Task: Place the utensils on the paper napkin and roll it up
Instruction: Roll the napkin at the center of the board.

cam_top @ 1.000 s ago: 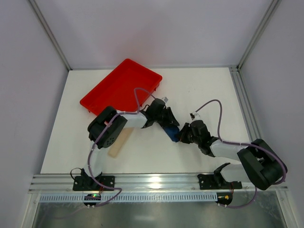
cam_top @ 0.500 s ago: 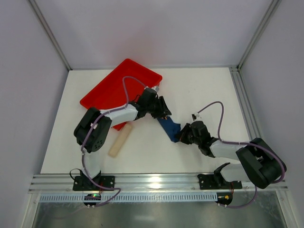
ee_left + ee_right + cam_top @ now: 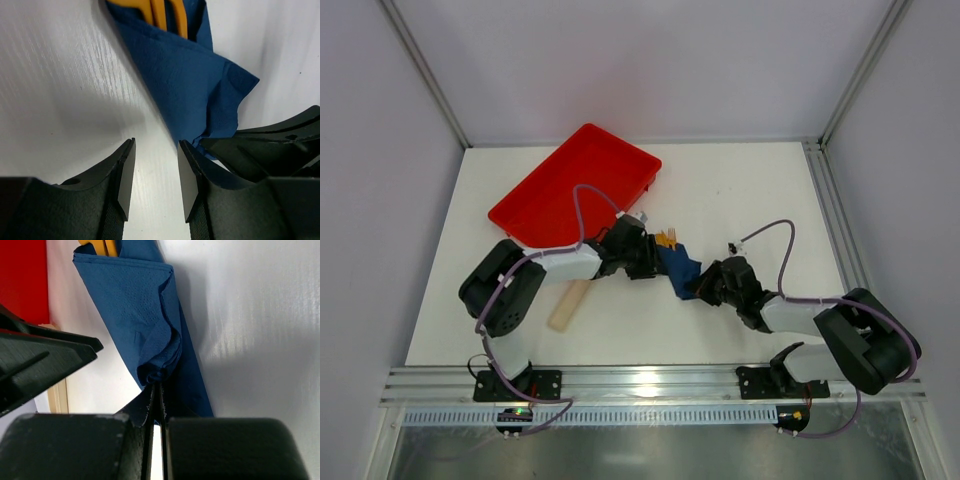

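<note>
The navy paper napkin (image 3: 678, 268) lies folded into a narrow bundle at the table's middle. The orange utensils (image 3: 667, 238) stick out of its far end, fork tines showing. In the left wrist view the napkin (image 3: 192, 80) and orange handles (image 3: 161, 12) lie just beyond my open, empty left gripper (image 3: 155, 175). That gripper (image 3: 649, 263) sits at the napkin's left side. My right gripper (image 3: 703, 286) is shut on a bunched fold at the napkin's near end (image 3: 156, 371). The napkin (image 3: 130, 295) stretches away from it, with orange tips (image 3: 107, 246) at the far end.
The red tray (image 3: 575, 185) stands at the back left and shows in the right wrist view (image 3: 22, 280). A pale beige strip (image 3: 569, 302) lies on the table near the left arm. The white table (image 3: 760, 200) has raised metal rails at its right and near edges.
My left gripper has swung from over the napkin to beside the napkin's left side. The fork tines now show. The right gripper has stayed on the napkin's near end.
</note>
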Robot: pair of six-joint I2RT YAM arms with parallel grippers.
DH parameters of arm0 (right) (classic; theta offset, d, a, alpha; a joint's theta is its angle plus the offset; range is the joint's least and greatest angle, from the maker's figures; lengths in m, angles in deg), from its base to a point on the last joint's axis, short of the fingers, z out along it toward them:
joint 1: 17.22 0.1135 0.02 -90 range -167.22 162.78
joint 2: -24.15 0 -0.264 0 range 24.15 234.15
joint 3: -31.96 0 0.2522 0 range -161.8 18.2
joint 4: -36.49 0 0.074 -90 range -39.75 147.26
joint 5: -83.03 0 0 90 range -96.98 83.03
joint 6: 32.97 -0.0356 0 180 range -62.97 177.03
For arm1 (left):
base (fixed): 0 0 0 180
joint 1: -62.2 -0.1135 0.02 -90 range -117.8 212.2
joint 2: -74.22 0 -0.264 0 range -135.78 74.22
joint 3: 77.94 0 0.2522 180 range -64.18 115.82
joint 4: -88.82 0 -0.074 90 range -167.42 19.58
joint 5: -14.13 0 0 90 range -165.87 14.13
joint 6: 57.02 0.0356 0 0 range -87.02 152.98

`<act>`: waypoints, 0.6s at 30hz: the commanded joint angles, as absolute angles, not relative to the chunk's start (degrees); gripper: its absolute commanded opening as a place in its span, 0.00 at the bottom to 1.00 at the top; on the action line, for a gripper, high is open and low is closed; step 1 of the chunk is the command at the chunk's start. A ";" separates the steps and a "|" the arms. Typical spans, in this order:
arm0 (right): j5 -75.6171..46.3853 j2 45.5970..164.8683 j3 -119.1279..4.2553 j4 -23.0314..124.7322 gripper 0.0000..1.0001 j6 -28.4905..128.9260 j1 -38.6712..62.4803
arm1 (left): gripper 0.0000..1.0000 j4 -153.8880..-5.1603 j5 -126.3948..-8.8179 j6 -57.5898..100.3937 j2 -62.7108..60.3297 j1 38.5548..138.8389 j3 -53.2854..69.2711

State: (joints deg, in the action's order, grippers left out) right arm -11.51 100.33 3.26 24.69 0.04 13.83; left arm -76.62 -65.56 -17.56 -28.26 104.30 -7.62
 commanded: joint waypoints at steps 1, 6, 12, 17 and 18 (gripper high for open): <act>-7.77 100.44 3.52 21.69 0.04 -4.92 16.08 | 0.43 -81.72 -64.19 -17.73 -26.15 104.56 -8.10; -1.89 99.39 3.52 22.39 0.04 -8.88 19.34 | 0.42 -83.13 -63.39 -17.99 -25.89 105.53 -7.75; 1.02 98.86 4.40 22.13 0.06 -11.17 21.10 | 0.41 -84.01 -62.25 -17.82 -27.73 105.97 -4.68; 1.72 98.07 4.57 22.92 0.08 -11.44 21.36 | 0.41 -84.28 -61.54 -18.26 -31.59 107.19 -1.51; 1.99 97.46 4.57 23.27 0.08 -11.35 21.45 | 0.40 -84.10 -61.63 -18.26 -32.04 107.37 -0.73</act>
